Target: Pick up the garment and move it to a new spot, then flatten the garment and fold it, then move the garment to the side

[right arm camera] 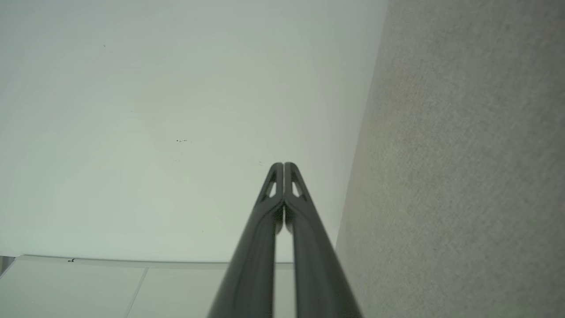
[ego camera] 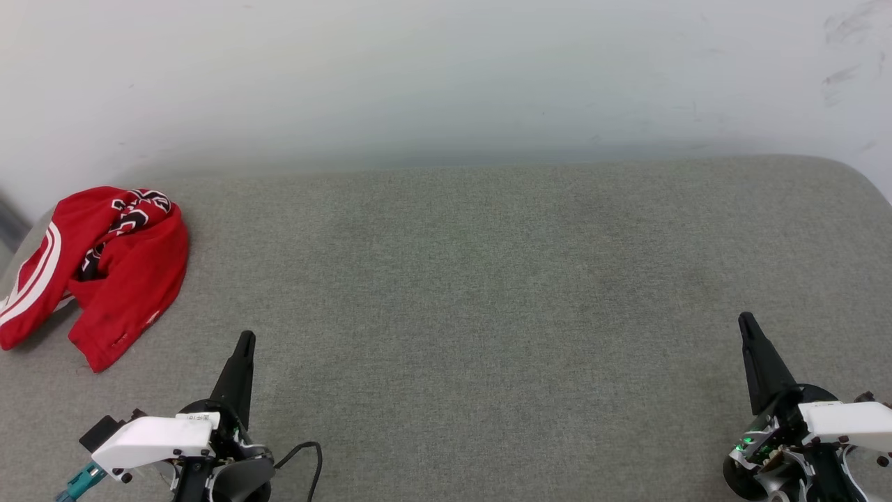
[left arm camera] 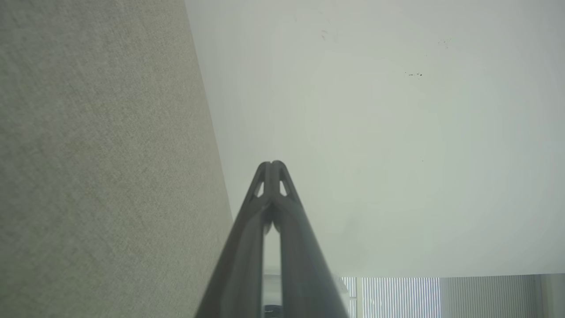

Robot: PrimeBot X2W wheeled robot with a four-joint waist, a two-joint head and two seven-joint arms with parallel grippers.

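Left gripper [ego camera: 245,340] and right gripper [ego camera: 746,322]: fingers pressed together, empty. Garment [ego camera: 132,279] crumpled at far left of grey pad [ego camera: 453,279], well apart from both. Judged light, limp, prone to sag; best pinched at near hem corner. Heap elongated near-to-far, lettering at far end; true axis unreadable.

Both hands [ego camera: 245,339] [ego camera: 746,321] closed, empty.

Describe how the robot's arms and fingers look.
Both arms end in two long black fingers tapering to a point, with slots near the tips, and a white cover behind. The left arm has a black cable and a teal plug; the right arm shows a green light.
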